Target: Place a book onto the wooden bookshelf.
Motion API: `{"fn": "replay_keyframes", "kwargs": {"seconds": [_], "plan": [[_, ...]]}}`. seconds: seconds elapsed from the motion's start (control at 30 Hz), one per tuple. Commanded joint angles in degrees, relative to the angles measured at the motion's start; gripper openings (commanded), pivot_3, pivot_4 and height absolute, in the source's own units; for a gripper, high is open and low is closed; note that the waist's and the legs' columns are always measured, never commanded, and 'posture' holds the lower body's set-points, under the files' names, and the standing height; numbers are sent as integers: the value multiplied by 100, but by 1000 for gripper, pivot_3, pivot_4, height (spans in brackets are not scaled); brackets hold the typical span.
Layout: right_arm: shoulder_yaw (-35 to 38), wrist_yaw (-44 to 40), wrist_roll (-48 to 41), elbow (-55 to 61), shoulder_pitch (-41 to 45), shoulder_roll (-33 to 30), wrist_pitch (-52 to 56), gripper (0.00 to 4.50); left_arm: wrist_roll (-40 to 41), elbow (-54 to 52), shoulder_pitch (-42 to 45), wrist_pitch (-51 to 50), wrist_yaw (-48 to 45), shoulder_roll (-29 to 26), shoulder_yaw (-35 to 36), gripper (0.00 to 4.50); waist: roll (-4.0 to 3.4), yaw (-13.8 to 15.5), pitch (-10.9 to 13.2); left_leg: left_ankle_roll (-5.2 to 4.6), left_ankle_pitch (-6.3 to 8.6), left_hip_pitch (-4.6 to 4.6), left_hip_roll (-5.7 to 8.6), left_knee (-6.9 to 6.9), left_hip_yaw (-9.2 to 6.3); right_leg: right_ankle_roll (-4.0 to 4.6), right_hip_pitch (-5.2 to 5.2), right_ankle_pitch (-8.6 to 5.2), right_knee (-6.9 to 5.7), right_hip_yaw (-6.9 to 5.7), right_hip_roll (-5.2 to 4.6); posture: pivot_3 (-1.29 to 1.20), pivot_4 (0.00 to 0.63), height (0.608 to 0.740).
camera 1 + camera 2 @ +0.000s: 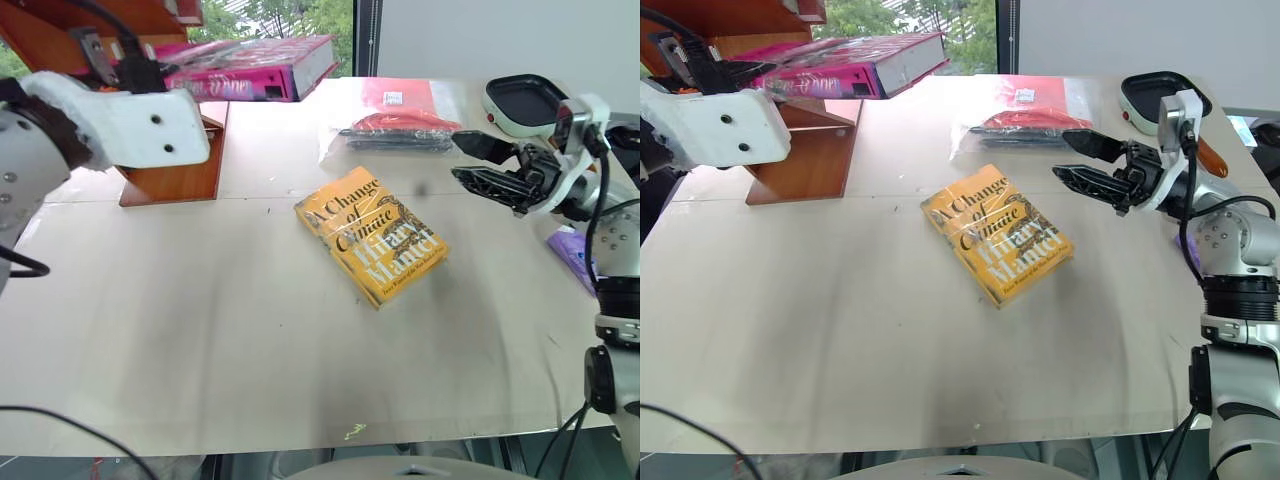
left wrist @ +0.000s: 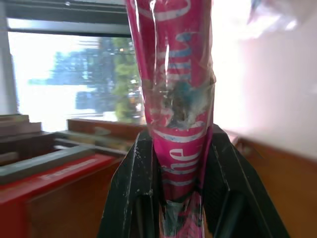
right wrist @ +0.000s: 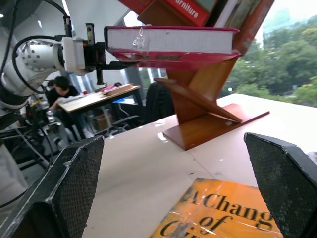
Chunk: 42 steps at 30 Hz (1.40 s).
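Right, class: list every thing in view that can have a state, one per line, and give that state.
pink book: held level in the air by the left gripper, not yet on the shelf
wooden bookshelf: standing on the table
yellow book: lying flat, cover up
right gripper: open, holding nothing

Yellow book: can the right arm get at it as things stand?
Probably yes. The right end effector is open and hovers just beside the yellow book, which lies flat on the table with nothing on it or between them.
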<state>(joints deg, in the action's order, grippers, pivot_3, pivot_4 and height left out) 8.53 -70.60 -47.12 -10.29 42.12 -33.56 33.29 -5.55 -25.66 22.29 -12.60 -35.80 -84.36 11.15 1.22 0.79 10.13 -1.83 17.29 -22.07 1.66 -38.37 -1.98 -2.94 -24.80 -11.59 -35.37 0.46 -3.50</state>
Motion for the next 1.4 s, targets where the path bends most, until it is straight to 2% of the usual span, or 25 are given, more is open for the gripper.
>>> {"fn": "replay_keyframes", "kwargs": {"seconds": [0.03, 0.23, 0.43, 0.63, 1.0, 1.07, 1.2, 1.23, 1.3, 1.4], "plan": [[104, -133, 13, 56, 183, -2, -101, 4500, -399, 367, -40, 518, -122, -26, 488, 529, -1, -12, 1, 0, 0, -1, 0, -1, 0, 0, 0, 0, -2, 0, 0, 0, 150, 740], [181, -50, 0, 226, 162, 48, -69, 4500, -849, 1845, -232, 1599, -158, -91, 656, 529, -2, -74, 1, -1, 0, 4, -2, -2, 2, -1, -6, 0, -35, 0, 4, 0, 150, 740], [240, 155, 100, 296, 144, 93, -144, 4500, -1158, 3098, 828, 2145, 75, 146, -241, 529, -1, -117, 1, -3, 0, 1, 0, -19, 0, -3, -5, 1, -50, -6, 1, 0, 150, 740], [322, 544, 330, 386, 155, 168, -471, 4500, -1061, 3892, 1215, 1974, -234, 565, -543, 529, -1, -165, 0, -3, 0, 2, 1, -20, 0, -4, -6, 1, -61, -4, 3, 0, 150, 740], [345, 835, 532, 410, 124, 274, -914, 4500, -1214, 4752, 1558, 1998, -381, 773, -798, 529, 4, -192, -2, -2, 0, 1, 0, -23, 9, -4, -12, 2, -63, -5, 0, 0, 150, 740], [348, 874, 531, 422, 123, 299, -944, 4500, -1273, 4907, 1724, 1941, -305, 839, -847, 1526, 3, -190, -2, -2, -1, 4, 0, -24, 9, -4, -11, 2, -65, -4, 1, 0, 150, 740], [343, 902, 530, 436, 103, 311, -987, 4500, -1381, 5071, 1946, 1916, -301, 826, -913, 3185, 4, -198, -3, -2, -1, 5, 0, -37, 9, -3, -12, 2, -90, -4, 5, 0, 150, 740], [345, 899, 530, 434, 96, 307, -992, 4500, -1405, 5042, 1959, 1908, -300, 806, -907, 3436, 4, -197, -3, -2, -1, 5, 0, -39, 9, -3, -12, 1, -94, -4, 5, 0, 150, 740], [354, 890, 532, 427, 73, 290, -993, 4500, -1445, 4961, 1967, 1867, -273, 766, -861, 4334, 5, -188, -3, -2, 0, 3, 0, -49, 8, -4, -11, 2, -98, -4, 3, 0, 150, 740], [364, 879, 541, 422, 28, 260, -1005, 4500, -1469, 4724, 1922, 1833, -145, 711, -699, 4427, 5, -177, -3, -3, 0, 3, 2, -61, 8, -4, -11, 1, -107, -4, -1, 0, 150, 740]]}}
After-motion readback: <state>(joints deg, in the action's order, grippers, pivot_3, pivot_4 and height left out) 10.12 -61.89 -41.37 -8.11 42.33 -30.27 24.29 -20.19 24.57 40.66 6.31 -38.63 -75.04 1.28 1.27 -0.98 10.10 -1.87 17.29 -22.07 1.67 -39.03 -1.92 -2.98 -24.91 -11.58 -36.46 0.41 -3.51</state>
